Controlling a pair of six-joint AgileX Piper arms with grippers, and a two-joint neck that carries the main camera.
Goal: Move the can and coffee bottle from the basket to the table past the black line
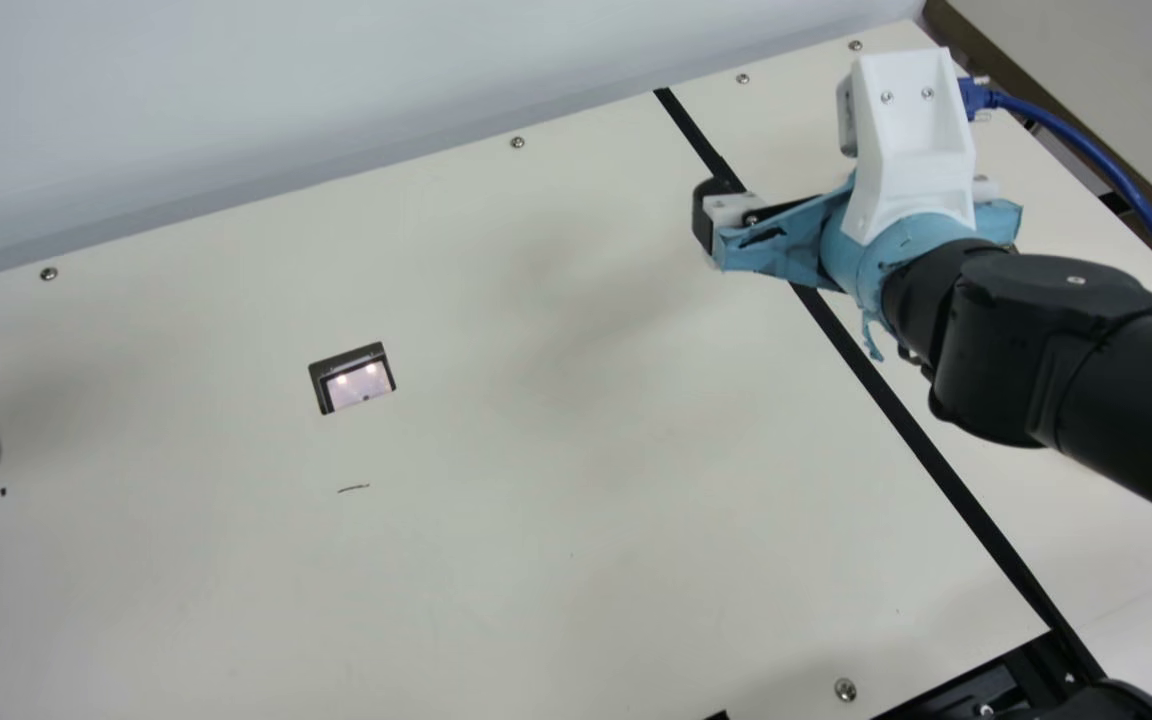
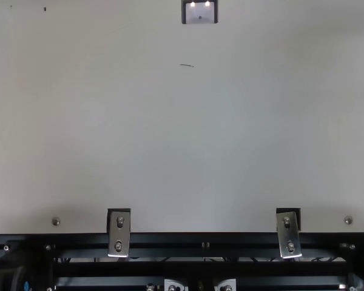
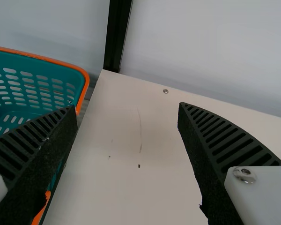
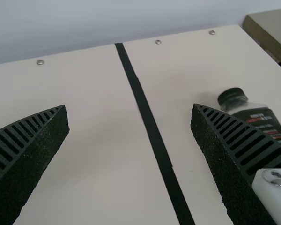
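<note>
Blk line (image 1: 896, 405) runs across the table (image 1: 496, 480), far edge to near edge; all places below are rel. to it. Coffee bottle (image 4: 261, 123) is on the table past the line, to its R, near it; looks to be lying down, cap twd the line, body partly hidden behind a finger of the R gripper in the R wrist view. R gripper (image 1: 717, 222) hangs over the far part of the line in the main view; its fingers are spread wide, w/ nothing held btwn them, and the line shows in the gap. Basket (image 3: 82, 79), teal w/ orange rim, is well L of the line, off the table's L edge and just beside it. L gripper (image 3: 126, 108) is also well L of the line, near the basket; fingers wide apart, nothing held. Sq. cutout (image 1: 318, 375) in the table is L of the line, well apart. Blk metal frame (image 2: 206, 239) runs along the near edge, at the line's near end.
</note>
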